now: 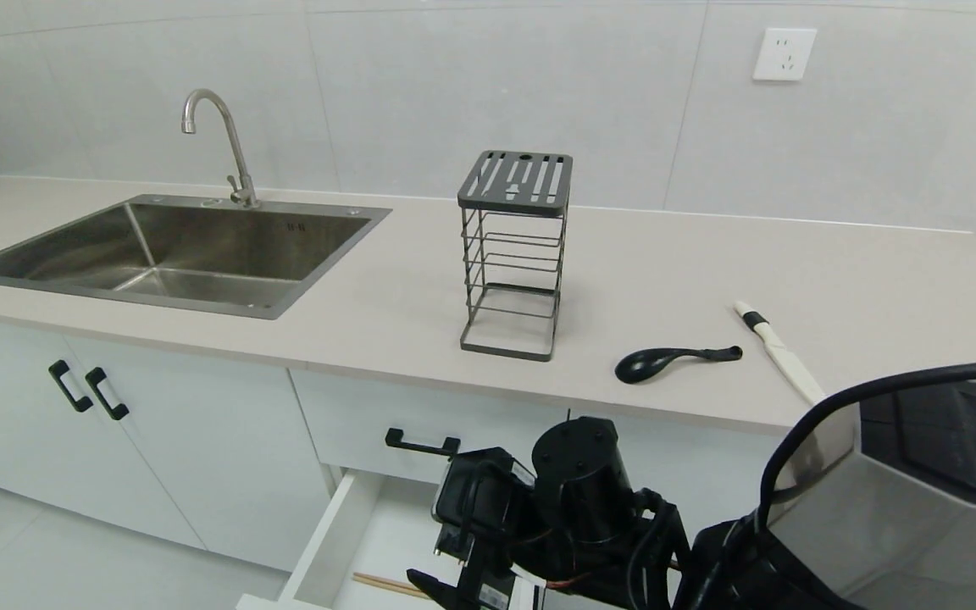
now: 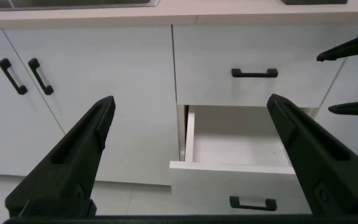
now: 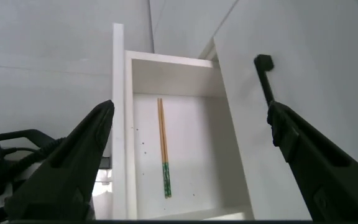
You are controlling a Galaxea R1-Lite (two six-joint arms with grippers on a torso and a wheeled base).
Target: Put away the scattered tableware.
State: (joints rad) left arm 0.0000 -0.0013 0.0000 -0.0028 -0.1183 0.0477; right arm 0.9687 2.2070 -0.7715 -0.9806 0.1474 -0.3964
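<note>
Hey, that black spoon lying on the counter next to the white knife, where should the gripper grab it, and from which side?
Probably mid-handle, straight down from above, closing across it. The black spoon lies flat on the counter, so nothing fits under it from the side; its handle is slim, its bowl wide and rounded. The white knife lies apart.
</note>
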